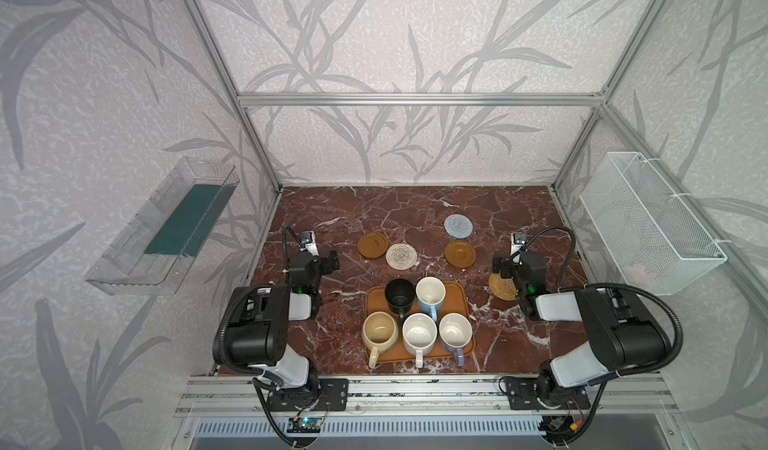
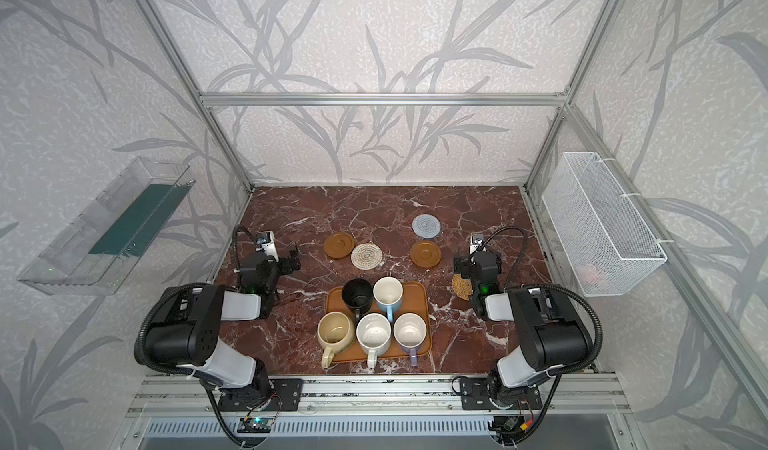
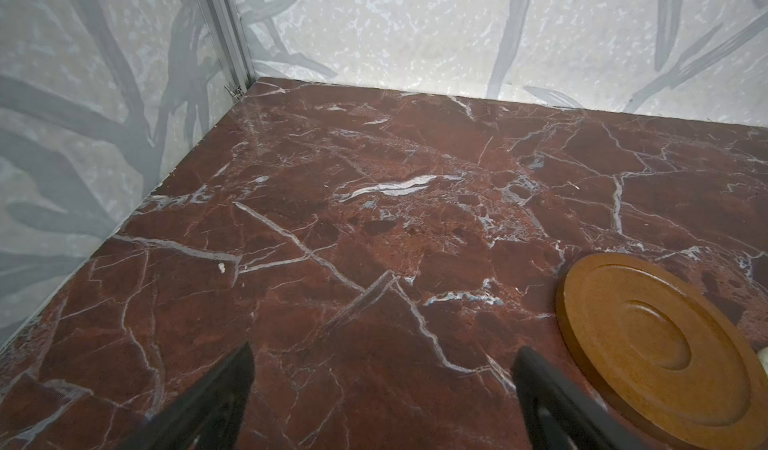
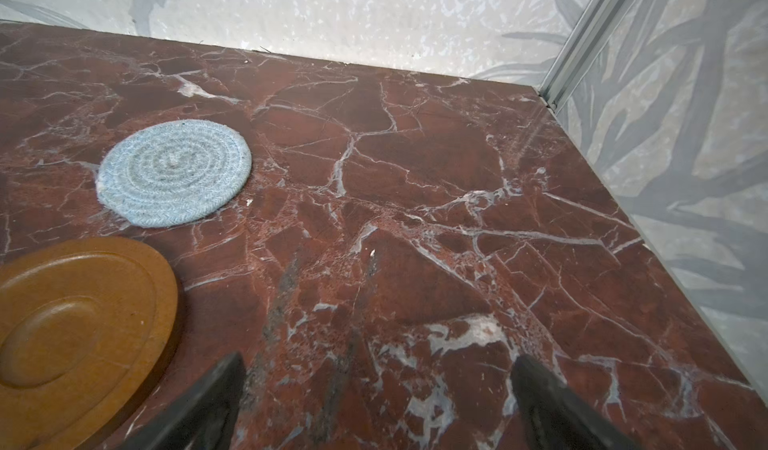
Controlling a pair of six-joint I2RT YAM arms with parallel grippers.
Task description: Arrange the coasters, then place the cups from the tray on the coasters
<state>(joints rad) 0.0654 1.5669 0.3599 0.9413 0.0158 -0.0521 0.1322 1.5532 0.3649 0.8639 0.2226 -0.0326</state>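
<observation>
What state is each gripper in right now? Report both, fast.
left gripper: open, holding nothing.
right gripper: open, holding nothing.

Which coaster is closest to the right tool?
The woven tan rattan coaster, just right of the tray. The right tool partly hides it in both top views; the other four lie farther back, fully visible.

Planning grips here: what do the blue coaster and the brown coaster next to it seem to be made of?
Blue coaster: likely coiled cotton rope, soft and matte; braided strands spiral from its middle, edge slightly fuzzy. Brown coaster: rigid, smooth, matte, perhaps wood or moulded composite; crisp concentric steps and fine speckling show, but not which.
</observation>
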